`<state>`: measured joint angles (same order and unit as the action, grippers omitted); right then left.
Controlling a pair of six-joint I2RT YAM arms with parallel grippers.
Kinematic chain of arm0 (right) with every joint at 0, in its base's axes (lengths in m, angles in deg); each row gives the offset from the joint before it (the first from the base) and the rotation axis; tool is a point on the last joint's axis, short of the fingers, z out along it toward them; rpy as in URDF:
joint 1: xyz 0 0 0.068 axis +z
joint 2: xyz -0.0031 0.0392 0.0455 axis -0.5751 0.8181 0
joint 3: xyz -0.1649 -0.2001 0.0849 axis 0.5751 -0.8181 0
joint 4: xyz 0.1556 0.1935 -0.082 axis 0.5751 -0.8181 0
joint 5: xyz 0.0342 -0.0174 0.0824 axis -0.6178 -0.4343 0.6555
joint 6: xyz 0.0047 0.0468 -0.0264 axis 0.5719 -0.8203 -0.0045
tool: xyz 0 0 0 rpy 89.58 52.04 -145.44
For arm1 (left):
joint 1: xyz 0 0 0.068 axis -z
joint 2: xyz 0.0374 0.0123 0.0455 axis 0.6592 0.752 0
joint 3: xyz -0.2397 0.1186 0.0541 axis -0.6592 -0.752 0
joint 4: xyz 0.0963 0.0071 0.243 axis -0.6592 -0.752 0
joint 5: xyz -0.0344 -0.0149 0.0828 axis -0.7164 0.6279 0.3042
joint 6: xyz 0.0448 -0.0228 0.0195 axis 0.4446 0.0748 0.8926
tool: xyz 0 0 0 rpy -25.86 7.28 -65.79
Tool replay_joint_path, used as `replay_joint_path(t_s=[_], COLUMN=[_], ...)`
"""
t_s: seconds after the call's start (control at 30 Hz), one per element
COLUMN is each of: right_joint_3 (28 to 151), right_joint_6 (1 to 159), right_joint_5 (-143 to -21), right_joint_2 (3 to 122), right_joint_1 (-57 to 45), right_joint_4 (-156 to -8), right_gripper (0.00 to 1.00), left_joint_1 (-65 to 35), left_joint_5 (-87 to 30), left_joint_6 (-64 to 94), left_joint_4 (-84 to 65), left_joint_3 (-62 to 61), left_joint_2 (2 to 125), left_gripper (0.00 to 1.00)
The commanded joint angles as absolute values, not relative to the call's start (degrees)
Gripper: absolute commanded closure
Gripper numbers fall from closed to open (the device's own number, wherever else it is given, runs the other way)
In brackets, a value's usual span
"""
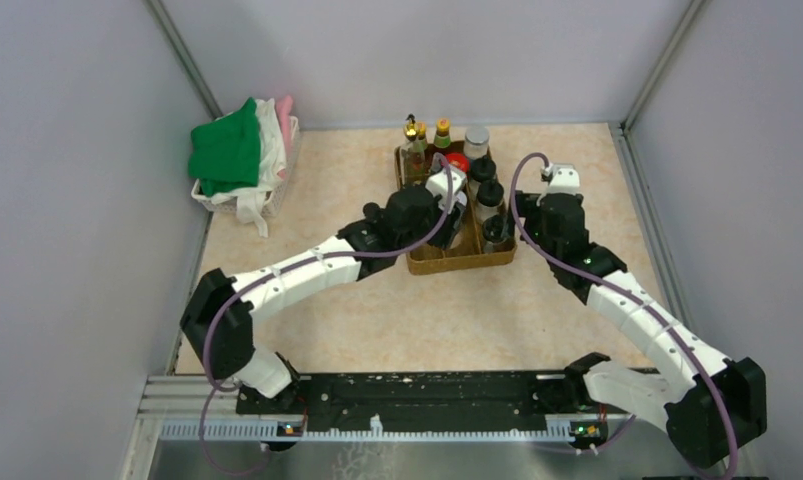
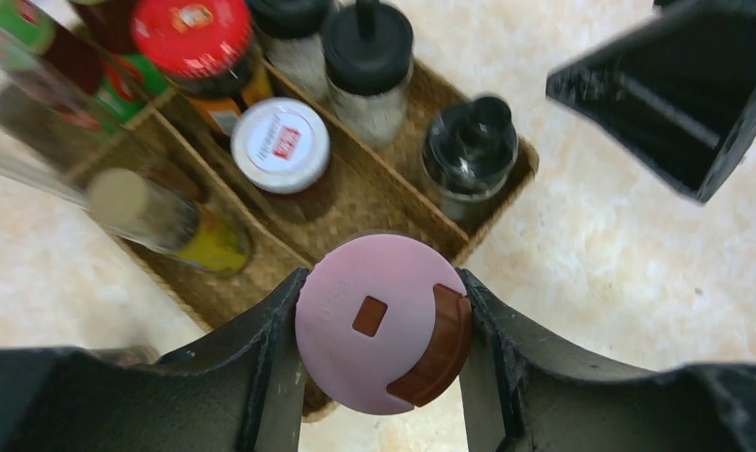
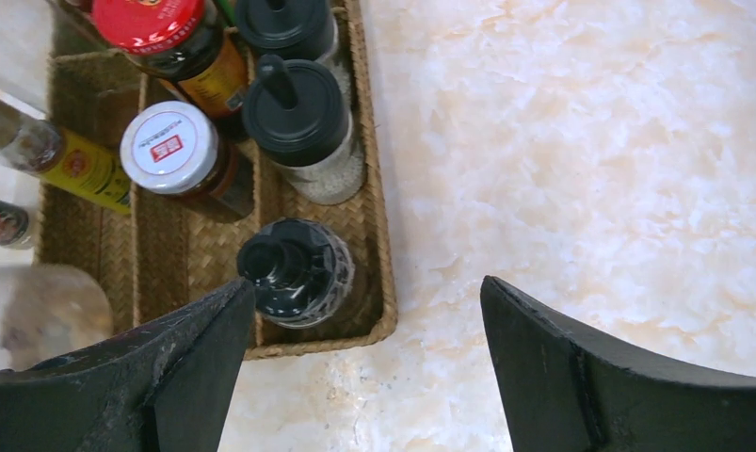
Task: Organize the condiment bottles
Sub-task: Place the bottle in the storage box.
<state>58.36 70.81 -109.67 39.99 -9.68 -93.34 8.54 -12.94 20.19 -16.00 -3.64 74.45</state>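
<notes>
My left gripper (image 2: 381,330) is shut on a pink-capped bottle (image 2: 374,320) and holds it over the near end of the brown woven tray (image 2: 369,202). In the tray stand a red-capped jar (image 2: 193,38), a white-capped jar (image 2: 281,144), a black-capped shaker (image 2: 367,42) and a dark black-topped bottle (image 2: 470,151). A yellow-labelled bottle (image 2: 167,221) leans in the left compartment. My right gripper (image 3: 364,367) is open and empty beside the tray's near right corner, its left finger next to the dark bottle (image 3: 294,273). A gold-topped bottle (image 1: 412,135) stands at the tray's far end.
A white basket of green, white and pink cloths (image 1: 242,160) stands at the far left. Grey walls close the table on three sides. A black rail (image 1: 417,395) runs along the near edge. Bare marble tabletop (image 3: 581,169) lies right of the tray.
</notes>
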Motion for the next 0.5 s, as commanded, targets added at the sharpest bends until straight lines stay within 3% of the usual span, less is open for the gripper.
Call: replay_joint_path(t_s=[0.0, 0.47], right_joint_3=[59.96, 57.56], right_joint_6=[69.26, 70.47], right_joint_5=[-113.07, -107.67], right_joint_2=[38.72, 38.7], right_joint_1=[-10.24, -13.36], right_joint_4=[-94.7, -92.83], right_gripper=[0.11, 0.09], left_joint_1=[10.33, 10.8], left_joint_5=[-11.63, -8.91], left_joint_6=[18.12, 16.19], left_joint_4=[-12.24, -4.12], left_joint_3=[-5.16, -2.7], left_joint_2=[77.87, 89.58], left_gripper=[0.77, 0.77])
